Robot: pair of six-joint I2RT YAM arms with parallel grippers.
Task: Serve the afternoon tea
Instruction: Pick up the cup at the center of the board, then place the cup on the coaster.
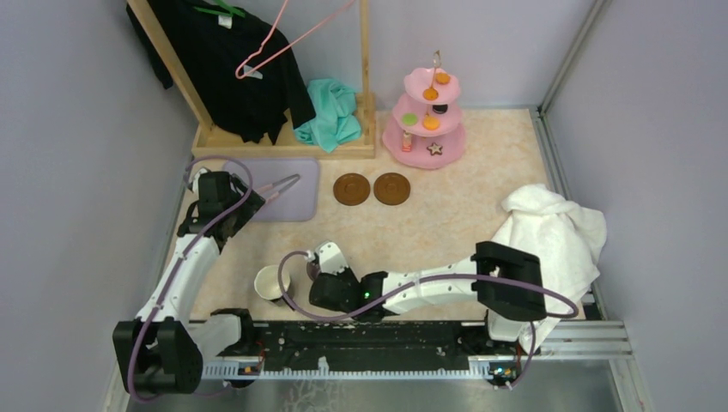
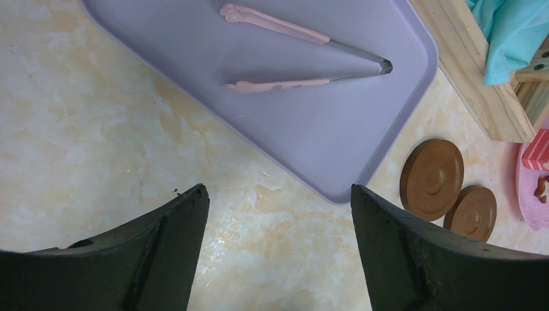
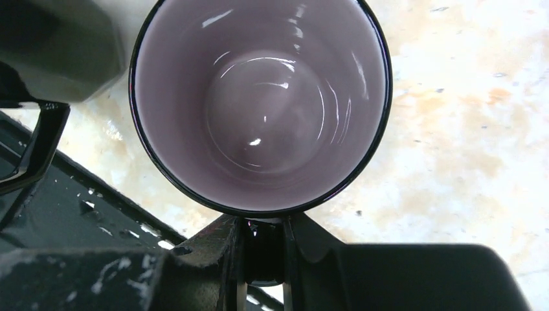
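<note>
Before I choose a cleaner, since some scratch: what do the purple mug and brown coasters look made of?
The purple mug: glossy glass or glazed ceramic, given sharp highlights inside. The brown coasters: matte, ringed surface, perhaps wood or plastic.

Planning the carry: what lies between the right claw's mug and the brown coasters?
Nothing: in the top view the stretch from the purple mug in the right claw to the coasters is bare tabletop.
</note>
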